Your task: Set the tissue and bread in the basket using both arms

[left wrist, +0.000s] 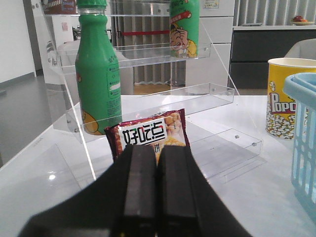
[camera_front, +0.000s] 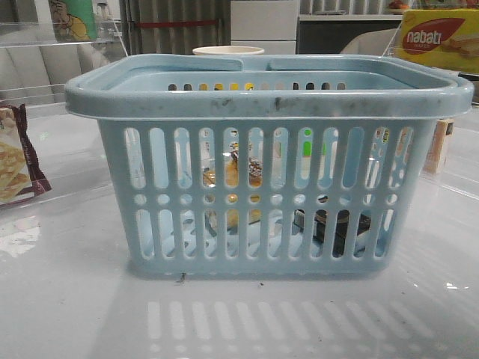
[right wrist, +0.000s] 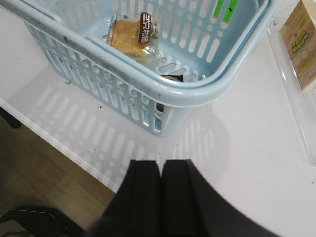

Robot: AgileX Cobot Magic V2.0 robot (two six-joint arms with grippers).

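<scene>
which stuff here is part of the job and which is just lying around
Job: basket; bread and tissue, both inside it; left gripper and right gripper, both shut.
Lying about: green bottle, popcorn cup, maroon snack bag, nabati box.

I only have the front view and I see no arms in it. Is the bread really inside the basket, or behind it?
Observer: Inside. The right wrist view looks down into the basket, and the bread lies on its floor.
Operator: And the tissue?
Observer: Only a dark edge of the tissue shows there, inside, just under the rim.
Operator: Are the grippers holding anything?
Observer: No. Both are shut and empty: the right gripper is over the table outside the basket, and the left gripper faces a snack bag.
</scene>
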